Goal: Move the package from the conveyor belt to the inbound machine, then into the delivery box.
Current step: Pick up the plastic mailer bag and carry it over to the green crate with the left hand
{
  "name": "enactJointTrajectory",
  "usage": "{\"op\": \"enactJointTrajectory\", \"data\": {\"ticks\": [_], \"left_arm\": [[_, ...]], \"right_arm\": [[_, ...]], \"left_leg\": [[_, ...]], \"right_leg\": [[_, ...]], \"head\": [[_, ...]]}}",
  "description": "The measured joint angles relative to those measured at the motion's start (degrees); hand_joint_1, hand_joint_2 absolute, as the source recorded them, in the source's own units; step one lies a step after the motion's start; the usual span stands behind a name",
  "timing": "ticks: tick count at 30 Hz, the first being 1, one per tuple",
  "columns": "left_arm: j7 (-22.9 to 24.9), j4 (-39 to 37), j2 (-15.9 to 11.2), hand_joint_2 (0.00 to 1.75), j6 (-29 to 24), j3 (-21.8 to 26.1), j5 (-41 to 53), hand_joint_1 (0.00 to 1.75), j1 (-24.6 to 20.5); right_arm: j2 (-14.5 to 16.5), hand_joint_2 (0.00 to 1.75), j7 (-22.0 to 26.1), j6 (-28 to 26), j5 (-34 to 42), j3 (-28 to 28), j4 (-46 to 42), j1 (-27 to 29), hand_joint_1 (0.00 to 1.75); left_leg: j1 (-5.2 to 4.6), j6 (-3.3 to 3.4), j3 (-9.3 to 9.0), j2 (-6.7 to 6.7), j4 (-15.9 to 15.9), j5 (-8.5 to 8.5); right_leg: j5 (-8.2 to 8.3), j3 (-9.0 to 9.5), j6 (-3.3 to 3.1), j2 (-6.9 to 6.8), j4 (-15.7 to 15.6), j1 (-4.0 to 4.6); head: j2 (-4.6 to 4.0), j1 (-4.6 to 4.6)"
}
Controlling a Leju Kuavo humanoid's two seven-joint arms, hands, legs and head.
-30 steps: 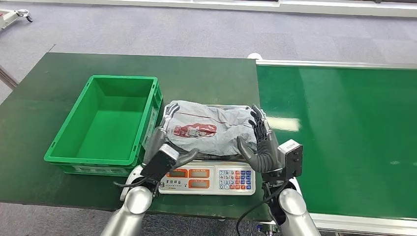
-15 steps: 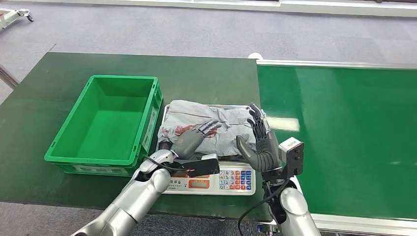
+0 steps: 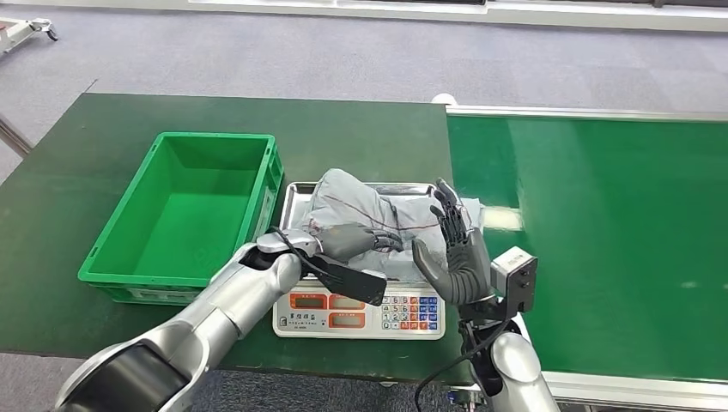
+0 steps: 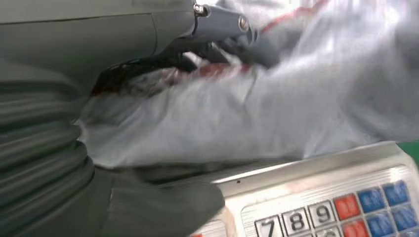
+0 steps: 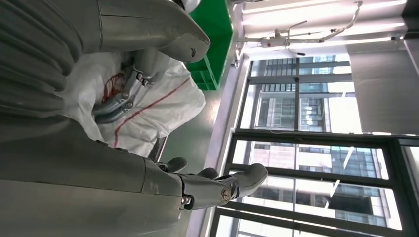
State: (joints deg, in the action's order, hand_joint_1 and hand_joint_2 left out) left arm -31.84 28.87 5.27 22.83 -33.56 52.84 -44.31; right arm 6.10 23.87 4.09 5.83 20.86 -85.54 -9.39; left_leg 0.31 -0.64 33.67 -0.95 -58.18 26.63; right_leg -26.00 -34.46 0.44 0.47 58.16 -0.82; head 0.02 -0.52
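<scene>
Crumpled grey package [image 3: 378, 215] bunched atop scale [image 3: 360, 311].

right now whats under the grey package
The grey package lies on the scale's steel pan, whose rim shows at the left and back. The left hand grips the package; the pan's middle is covered.

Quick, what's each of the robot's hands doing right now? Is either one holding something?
Left hand: holding the grey package, fingers closed on it over the scale.
Right hand: open, fingers spread beside the package, holding nothing.
</scene>
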Motion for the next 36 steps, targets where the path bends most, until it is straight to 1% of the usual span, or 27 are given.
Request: {"op": "enactJointTrajectory", "data": {"ticks": [8, 11, 15, 19, 20, 21, 23, 24, 26, 28, 32, 36], "left_arm": [[-1.4, -1.2, -2.0, 1.75, 2.4, -1.2, -2.2, 1.75, -3.2], [-1.8, -0.9, -3.0, 1.75, 3.2, -1.5, -3.0, 1.75, -3.7], [-1.9, -0.7, -3.6, 1.75, 3.4, -1.6, -3.3, 1.75, -3.9], [-1.8, 0.1, -4.3, 1.75, 2.5, -1.7, -3.3, 1.75, -3.8], [-1.0, 1.3, -5.0, 1.75, 0.8, -1.9, -2.7, 1.75, -3.7], [0.5, 3.4, -6.1, 1.75, -2.1, -2.2, -1.9, 1.75, -3.5], [4.7, 9.8, -8.9, 1.75, -8.9, -2.5, -0.7, 1.75, -3.5], [6.5, 13.4, -10.4, 1.75, -10.6, -2.5, -0.6, 1.75, -3.7], [8.5, 19.3, -12.7, 1.75, -10.1, -2.5, -0.9, 1.75, -4.4], [9.3, 23.4, -14.2, 1.75, -8.8, -2.5, -1.0, 1.75, -4.5], [9.5, 28.7, -15.8, 1.75, -8.8, -2.6, -0.4, 1.75, -4.3], [9.6, 31.3, -16.7, 1.75, -9.2, -2.6, -0.1, 1.75, -4.1]], "right_arm": [[0.0, 1.75, -0.8, 0.6, 1.4, 0.1, -1.1, 0.9, 0.0], [0.0, 1.75, -1.1, 1.0, 1.9, 0.1, -1.4, 1.3, 0.0], [0.0, 1.75, -1.1, 1.1, 2.0, 0.1, -1.6, 1.4, 0.0], [0.0, 1.75, -1.2, 0.9, 2.0, 0.0, -1.7, 1.7, 0.0], [0.0, 1.75, -1.2, 0.9, 1.9, -0.1, -2.1, 2.0, 0.0], [0.0, 1.75, -1.2, 1.0, 1.8, -0.4, -2.6, 2.5, 0.0], [0.0, 1.75, -1.2, 1.6, 1.4, -1.2, -3.8, 4.1, 0.0], [0.0, 1.75, -1.1, 2.0, 1.2, -1.6, -4.3, 4.8, 0.0], [0.0, 1.75, -1.0, 2.6, 0.9, -2.4, -5.1, 5.8, 0.0], [0.0, 1.75, -1.0, 3.0, 0.7, -2.9, -5.5, 6.2, 0.0], [0.0, 1.75, -0.9, 3.3, 0.5, -3.5, -6.1, 6.7, 0.0], [0.0, 1.75, -0.9, 3.4, 0.5, -4.0, -6.3, 6.8, 0.0]], "left_leg": [[0.01, -0.04, -0.04, 0.05, 0.0, -0.02], [0.01, -0.04, -0.04, 0.05, 0.0, -0.02], [0.01, -0.04, -0.03, 0.05, 0.0, -0.02], [0.01, -0.03, -0.03, 0.05, 0.0, -0.02], [0.01, -0.04, -0.02, 0.07, 0.0, -0.02], [0.01, -0.04, 0.0, 0.08, 0.0, -0.03], [0.01, -0.06, 0.04, 0.11, 0.0, -0.03], [0.01, -0.06, 0.06, 0.11, 0.0, -0.03], [0.01, -0.06, 0.07, 0.05, 0.0, -0.03], [0.05, -0.06, 0.1, -0.03, 0.0, -0.03], [0.08, -0.06, 0.12, -0.01, 0.0, -0.03], [0.07, -0.05, 0.12, -0.01, 0.0, -0.02]], "right_leg": [[0.03, -0.01, -0.04, 0.05, 0.0, 0.04], [0.03, -0.02, -0.04, 0.05, 0.0, 0.05], [0.03, -0.03, -0.04, 0.05, 0.0, 0.03], [0.03, -0.04, -0.04, 0.05, 0.0, 0.01], [0.03, -0.05, -0.04, 0.05, 0.0, 0.02], [0.04, -0.07, -0.05, 0.06, 0.0, 0.03], [0.05, -0.12, -0.07, 0.08, 0.0, 0.06], [0.05, -0.14, -0.08, 0.09, 0.0, 0.08], [0.02, -0.14, -0.11, 0.05, 0.0, 0.11], [-0.02, -0.12, -0.14, -0.02, 0.0, 0.12], [-0.03, -0.13, -0.15, -0.03, 0.0, 0.07], [-0.02, -0.13, -0.14, -0.02, 0.0, 0.05]], "head": [[0.0, -0.01], [0.0, -0.01], [0.0, -0.01], [0.0, -0.01], [0.0, 0.0], [0.0, 0.0], [0.0, 0.0], [0.0, -0.01], [0.0, -0.01], [0.0, -0.01], [0.0, 0.0], [0.0, -0.01]]}}
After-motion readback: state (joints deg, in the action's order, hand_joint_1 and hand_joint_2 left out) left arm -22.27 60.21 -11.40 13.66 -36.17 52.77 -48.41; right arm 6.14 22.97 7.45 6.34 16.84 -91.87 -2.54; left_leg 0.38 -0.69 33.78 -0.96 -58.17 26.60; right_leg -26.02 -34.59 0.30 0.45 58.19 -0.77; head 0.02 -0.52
